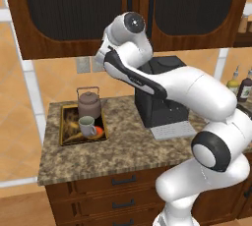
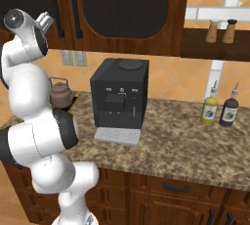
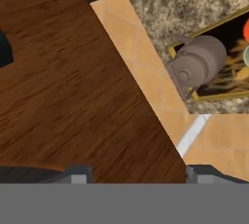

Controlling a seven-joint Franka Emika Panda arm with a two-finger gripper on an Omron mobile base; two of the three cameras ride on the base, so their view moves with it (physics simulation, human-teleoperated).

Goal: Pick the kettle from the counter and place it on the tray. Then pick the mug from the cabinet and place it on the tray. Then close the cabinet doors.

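Granite counter (image 1: 133, 144) holds the tray (image 1: 65, 134) with kettle (image 1: 89, 103) and mug (image 1: 87, 126) on it; cabinet doors (image 1: 64, 4) look closed, gripper (image 3: 138, 175) fingers spread apart against the wood.

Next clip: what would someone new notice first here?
The white arm rears up before the closed cabinet doors. On the counter left of the black coffee machine, the kettle and mug already sit on the tray.
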